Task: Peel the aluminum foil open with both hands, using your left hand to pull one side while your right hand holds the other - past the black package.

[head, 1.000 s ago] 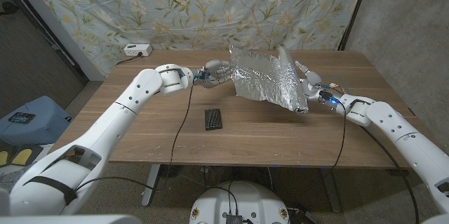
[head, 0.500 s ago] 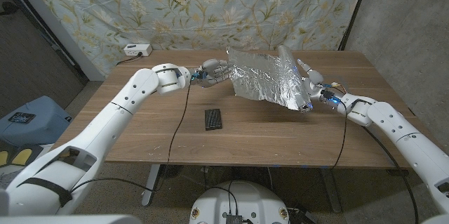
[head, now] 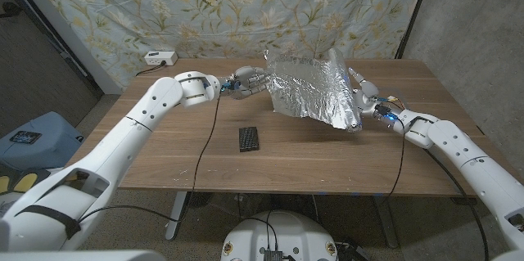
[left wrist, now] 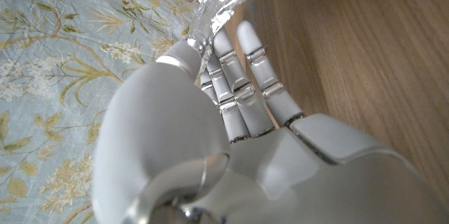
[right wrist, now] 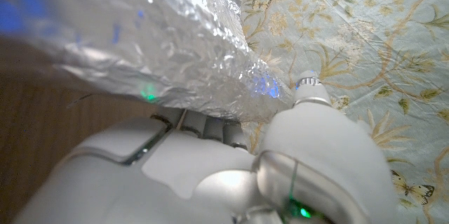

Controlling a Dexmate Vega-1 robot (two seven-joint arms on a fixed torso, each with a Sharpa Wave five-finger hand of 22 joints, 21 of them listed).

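1 foil sheet (head: 313,89) gripped by left hand (head: 248,81) and right hand (head: 366,99); 1 black package (head: 249,139).

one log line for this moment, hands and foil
left hand: grips foil sheet edge | right hand: holds roll end | foil: spread, lifted | black package: on table, untouched

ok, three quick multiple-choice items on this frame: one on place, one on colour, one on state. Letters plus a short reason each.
1. Where is the black package?
A. under the foil
B. on the table in front of the foil
C. in the left hand

2. What colour is the foil?
A. gold
B. silver
C. blue

3. What is the left hand doing?
A. gripping the foil's edge
B. resting on the table
C. holding the package

Answers:
1 B, it lies on bare wood nearer the robot.
2 B, shiny silver sheet.
3 A, its fingers close on the foil's edge.
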